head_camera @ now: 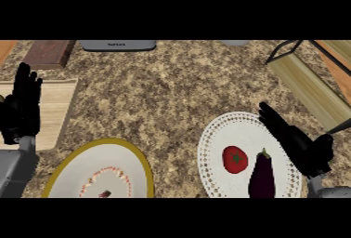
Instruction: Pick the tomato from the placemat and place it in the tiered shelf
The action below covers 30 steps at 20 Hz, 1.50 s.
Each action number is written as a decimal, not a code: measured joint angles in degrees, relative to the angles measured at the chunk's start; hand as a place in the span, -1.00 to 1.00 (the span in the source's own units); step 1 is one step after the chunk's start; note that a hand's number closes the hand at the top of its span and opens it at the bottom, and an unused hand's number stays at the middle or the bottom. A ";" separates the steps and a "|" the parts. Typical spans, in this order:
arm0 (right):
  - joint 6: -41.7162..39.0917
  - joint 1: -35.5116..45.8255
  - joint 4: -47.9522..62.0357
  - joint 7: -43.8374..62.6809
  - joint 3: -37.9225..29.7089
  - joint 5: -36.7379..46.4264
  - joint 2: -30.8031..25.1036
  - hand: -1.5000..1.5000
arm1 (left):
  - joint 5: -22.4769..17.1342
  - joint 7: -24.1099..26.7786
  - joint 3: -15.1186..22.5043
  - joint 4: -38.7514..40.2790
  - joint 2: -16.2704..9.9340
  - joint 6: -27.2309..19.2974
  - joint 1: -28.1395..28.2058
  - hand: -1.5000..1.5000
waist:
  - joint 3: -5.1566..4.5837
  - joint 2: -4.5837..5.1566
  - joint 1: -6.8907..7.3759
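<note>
From my station I saw the speckled stone counter [171, 93] fill the view, with the wooden tiered shelf [312, 88] and its black frame at the upper right. A pale cutting board [58, 107] lay at the left edge, and a white plate with a yellow rim [140, 160] sat at the lower left. The white lacy placemat [219, 135] lay at the lower right, and on it the tomato [235, 159] rested just beside a dark eggplant [263, 175]. My right hand [302, 144] hovered over the mat's right edge with fingers straight and spread, holding nothing, near the tomato but apart from it. My left hand [21, 109] rested open at the left edge, fingers up. A grey appliance [118, 45] at the top carried small writing I could not read, beside a brown block [49, 53].
</note>
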State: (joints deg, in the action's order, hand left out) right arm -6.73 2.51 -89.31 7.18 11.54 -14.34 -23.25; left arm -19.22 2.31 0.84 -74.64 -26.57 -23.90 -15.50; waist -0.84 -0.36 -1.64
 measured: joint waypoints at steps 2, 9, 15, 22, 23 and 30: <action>2.74 0.12 -0.89 -1.12 0.15 2.44 1.70 1.00 | 0.28 -0.32 0.53 0.41 0.20 1.33 0.42 0.00 | 0.34 0.11 0.60; 23.35 3.71 -2.78 0.08 -1.96 19.94 4.20 1.00 | 0.24 -2.90 4.14 1.35 -2.10 8.19 6.74 0.00 | 0.13 -0.13 0.06; 43.13 -0.39 -3.82 3.87 6.01 40.27 13.93 -1.00 | -0.68 -2.89 5.73 -0.28 -3.03 12.90 11.56 0.00 | 0.49 -0.18 1.43; 46.79 -5.51 -5.25 20.94 13.45 67.86 20.05 -1.00 | -1.51 -3.08 5.06 -1.41 -4.18 15.09 14.23 0.00 | 0.41 -0.24 0.86; 45.04 -6.13 -5.96 23.65 13.60 71.12 20.19 -1.00 | -1.49 -2.69 4.96 -1.31 -4.09 15.11 14.62 0.00 | 0.37 -0.29 0.65; 23.42 -7.98 -10.65 41.86 16.95 87.18 22.38 -1.00 | -1.51 -2.64 4.78 -2.50 -4.44 15.67 15.69 0.00 | 0.37 -0.20 0.96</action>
State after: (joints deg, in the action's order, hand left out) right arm 16.69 -5.46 -99.96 49.05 28.49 72.84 -0.87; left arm -20.72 -0.33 5.62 -77.14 -31.01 -8.23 0.19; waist -0.48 -0.55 -0.68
